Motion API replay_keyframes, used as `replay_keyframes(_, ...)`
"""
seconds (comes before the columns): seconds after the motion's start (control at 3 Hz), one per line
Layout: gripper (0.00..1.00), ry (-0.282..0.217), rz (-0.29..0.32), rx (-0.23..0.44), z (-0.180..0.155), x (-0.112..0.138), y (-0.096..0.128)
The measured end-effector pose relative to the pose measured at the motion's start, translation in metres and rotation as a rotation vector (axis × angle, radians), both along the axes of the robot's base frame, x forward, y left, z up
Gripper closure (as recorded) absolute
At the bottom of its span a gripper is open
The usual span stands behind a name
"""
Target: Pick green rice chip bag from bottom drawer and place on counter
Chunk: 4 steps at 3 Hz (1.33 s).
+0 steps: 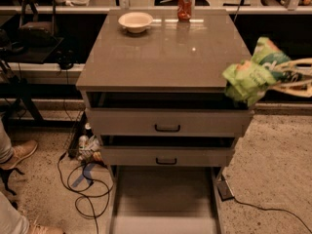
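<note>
Judging from the open bottom drawer (pixel 163 199), the pick is done and I'm at the carry. Off the table (pixel 165 52)'s right edge hangs the green rice chip bag (pixel 248 74), pinched in my closed claw (pixel 282 77) — next, swing left over the top and release.

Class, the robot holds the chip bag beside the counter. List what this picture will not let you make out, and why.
Camera view:
1. Arm behind the end effector, which grips the bag right of the counter: cut off by the right edge.
2. Lettering on the bag: blurred.
3. Insides of the two handled drawers: dark, shadowed.
4. Front of the bottom drawer: cut off by the bottom edge.
5. Label of the can: too small.
</note>
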<state>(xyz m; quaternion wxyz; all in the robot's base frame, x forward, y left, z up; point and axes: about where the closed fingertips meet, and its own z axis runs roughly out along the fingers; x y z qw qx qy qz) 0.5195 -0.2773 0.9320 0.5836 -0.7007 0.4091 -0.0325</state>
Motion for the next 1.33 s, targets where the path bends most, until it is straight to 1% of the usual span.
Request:
replay_keyframes(0.33, 1.0, -0.082, 0.04, 0.033, 0.066, 0.039, 0.039)
replay_keyframes(0.67, 1.0, -0.088, 0.032, 0.065, 0.084, 0.082, 0.075)
replay_keyframes(1.0, 0.96, -0.049, -0.024, 0.085, 0.073, 0.134, 0.095)
replay_keyframes(1.33, 0.71, 0.022, -0.131, 0.056, 0.04, 0.193, 0.111)
